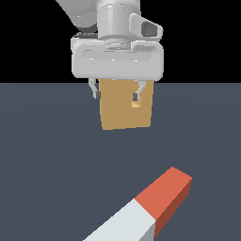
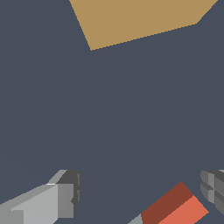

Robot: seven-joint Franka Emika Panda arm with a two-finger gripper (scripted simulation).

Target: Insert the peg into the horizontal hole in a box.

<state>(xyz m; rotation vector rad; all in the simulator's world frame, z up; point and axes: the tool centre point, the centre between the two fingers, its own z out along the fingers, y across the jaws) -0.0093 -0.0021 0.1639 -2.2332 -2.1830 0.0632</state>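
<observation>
The peg (image 1: 148, 207) lies flat on the dark floor near the exterior view's front, its red-orange half (image 1: 167, 190) toward the box and its pale half (image 1: 122, 226) running out of frame. The tan-orange box (image 1: 126, 106) stands farther back, with the small square hole (image 1: 136, 104) on its facing side. My gripper (image 1: 116, 92) hangs in the air in front of the box, open and empty, well above and apart from the peg. In the wrist view the gripper (image 2: 140, 197) is open, the peg's red end (image 2: 175, 209) shows between the fingers, and the box (image 2: 140, 19) is ahead.
A flat dark grey floor (image 1: 47, 155) surrounds the peg and box. No other objects show.
</observation>
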